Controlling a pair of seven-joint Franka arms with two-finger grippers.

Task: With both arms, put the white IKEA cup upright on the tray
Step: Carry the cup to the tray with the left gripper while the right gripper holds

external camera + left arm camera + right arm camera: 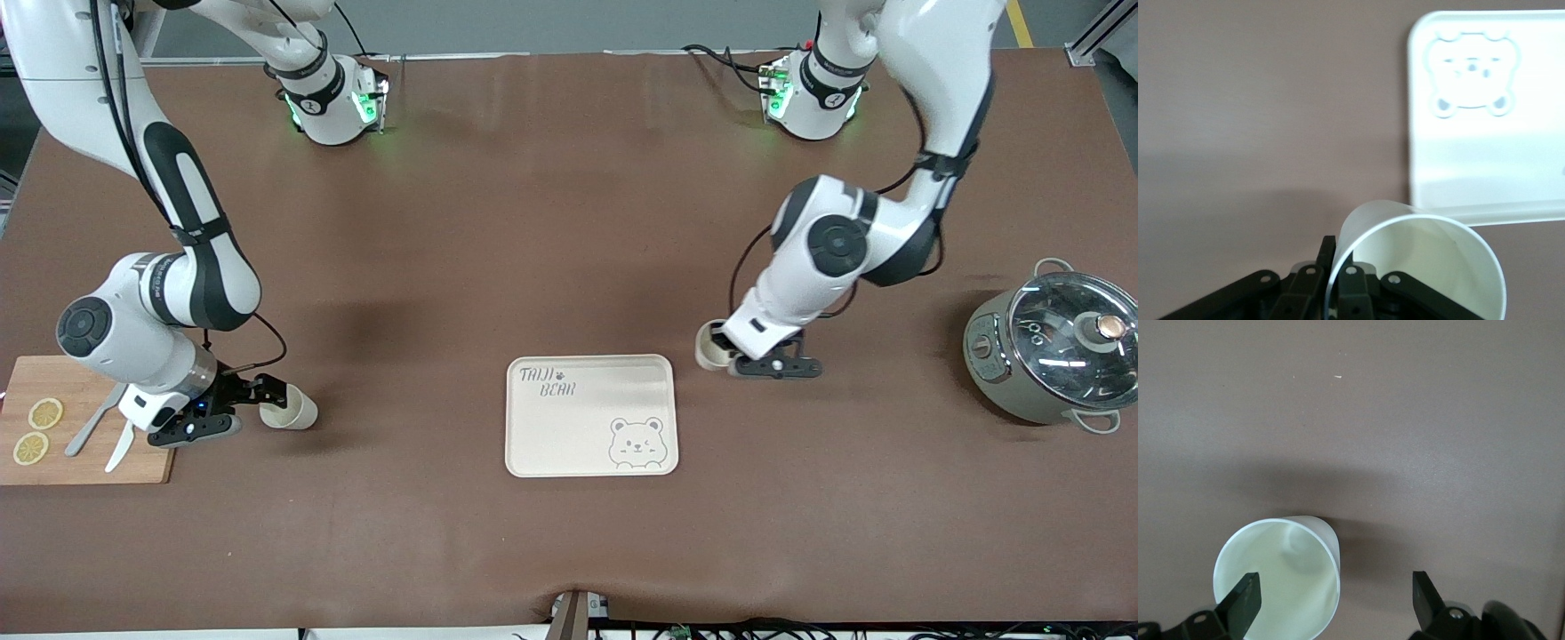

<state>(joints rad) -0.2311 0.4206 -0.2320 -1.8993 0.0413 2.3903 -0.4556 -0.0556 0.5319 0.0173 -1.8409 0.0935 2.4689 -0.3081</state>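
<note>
Two white cups show. One cup point(709, 347) is held above the table beside the cream bear tray point(587, 418), toward the left arm's end. My left gripper point(733, 357) is shut on its wall; in the left wrist view the fingers point(1353, 283) pinch the rim of the cup point(1431, 267), with the tray point(1485, 173) close by. The other cup point(293, 411) stands upright by the cutting board. My right gripper point(265, 398) is open at its mouth; in the right wrist view point(1335, 597) one finger point(1245, 597) is in front of the cup's point(1281, 573) mouth and the other is off to the side.
A wooden cutting board point(89, 467) with lemon slices point(44, 413) and cutlery point(120, 444) lies at the right arm's end. A grey pot with a glass lid point(1058, 356) stands at the left arm's end. The table's front edge is nearer to the front camera than the tray.
</note>
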